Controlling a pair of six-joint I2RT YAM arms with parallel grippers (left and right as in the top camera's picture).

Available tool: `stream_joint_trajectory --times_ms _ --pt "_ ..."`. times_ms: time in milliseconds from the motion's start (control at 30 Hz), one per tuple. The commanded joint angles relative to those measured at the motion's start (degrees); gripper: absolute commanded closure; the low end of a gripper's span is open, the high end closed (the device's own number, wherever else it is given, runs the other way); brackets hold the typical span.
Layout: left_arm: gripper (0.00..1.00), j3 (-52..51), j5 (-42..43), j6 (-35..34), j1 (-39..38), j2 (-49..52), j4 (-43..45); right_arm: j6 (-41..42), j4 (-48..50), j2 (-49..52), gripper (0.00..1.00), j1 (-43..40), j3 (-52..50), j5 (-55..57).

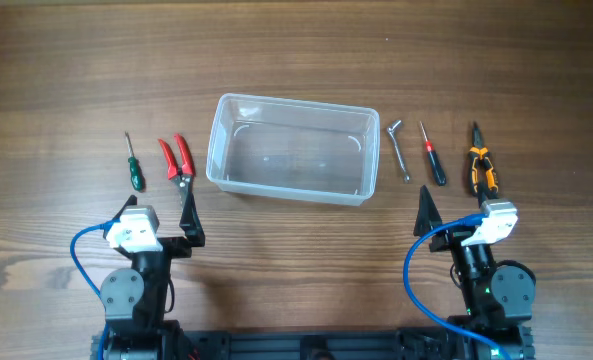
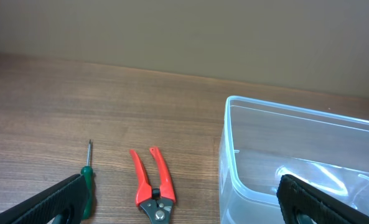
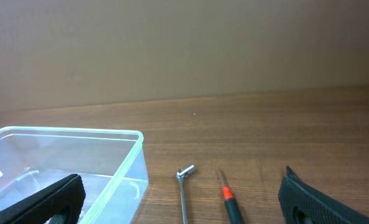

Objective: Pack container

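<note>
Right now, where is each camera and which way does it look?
Overhead: above the table, looking straight down at the container; left gripper and right gripper show at bottom.
Left wrist: low on the left arm, facing forward at green screwdriver and red pliers; its fingers frame the corners.
Right wrist: same on the right arm, facing L-shaped wrench and red screwdriver.
Shared: both wrist views catch the container.

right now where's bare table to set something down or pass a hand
Bare wood: the strip beyond the container, and the strip along its near side. The container is empty. Crowded: green screwdriver and cutters on its left; wrench, red screwdriver and pliers on its right.
</note>
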Motion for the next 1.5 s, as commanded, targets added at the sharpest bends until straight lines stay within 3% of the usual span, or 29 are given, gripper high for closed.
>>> stream_joint_trajectory --times_ms 0,1200,1333,1467 --pt "0.01 -0.4 -0.1 -1.0 0.4 -0.4 0.1 -1.0 0.5 -1.0 0.0 0.2 -0.6 0.8" --pt "0.0 -0.4 -0.1 -1.0 0.4 -0.4 0.1 -1.2 1.6 -1.0 0.0 0.2 -0.6 1.5" --pt "0.0 -0.4 -0.1 -1.0 0.4 -0.4 0.1 0.2 2.4 -1.0 0.0 0.2 -0.1 -4.2" --pt "0.0 -0.4 -0.1 -1.0 0.4 -0.4 0.1 -5.3 1.9 3.5 0.0 0.2 8.1 5.1"
